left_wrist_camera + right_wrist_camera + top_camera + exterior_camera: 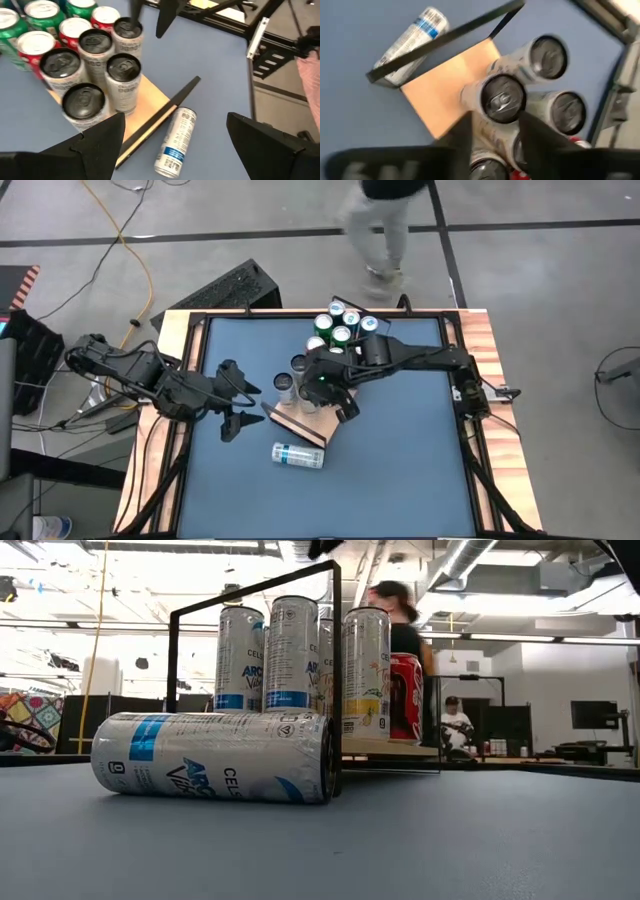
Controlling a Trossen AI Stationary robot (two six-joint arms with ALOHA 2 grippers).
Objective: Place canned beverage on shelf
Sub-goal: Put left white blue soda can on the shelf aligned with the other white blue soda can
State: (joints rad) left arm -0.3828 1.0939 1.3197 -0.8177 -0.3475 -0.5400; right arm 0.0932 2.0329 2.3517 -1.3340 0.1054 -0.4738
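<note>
– Now, how far along do we judge the task to be?

– Partly done, we think. Several silver cans [122, 82] stand upright on the shelf [300, 426], packed together at one end of its light-wood board. Green cans [340, 328] and red-topped ones stand just beyond them; we cannot tell whether the board reaches under those. The end nearest the wire rail [445, 37] is bare. One more can, the lying can [298, 455], rests on its side on the blue tabletop [400, 460], just outside that rail, so we take at least this one to be left.

– And the two grippers?

– The right gripper [496, 120] hangs over the cans on the shelf, with nothing between its fingers. The left gripper [250, 408] waits beside the shelf, over the tabletop, with its fingers spread wide and nothing between them.

– What writing can we read?

– On the lying can, in the low view, we read "CEL", "ARC" and "VIB" in blue and grey, all cut off. Two upright silver cans behind it carry the same blue band and fragments; another has a yellow band. A red can [405, 698] beside them has script too small for us to read.
</note>
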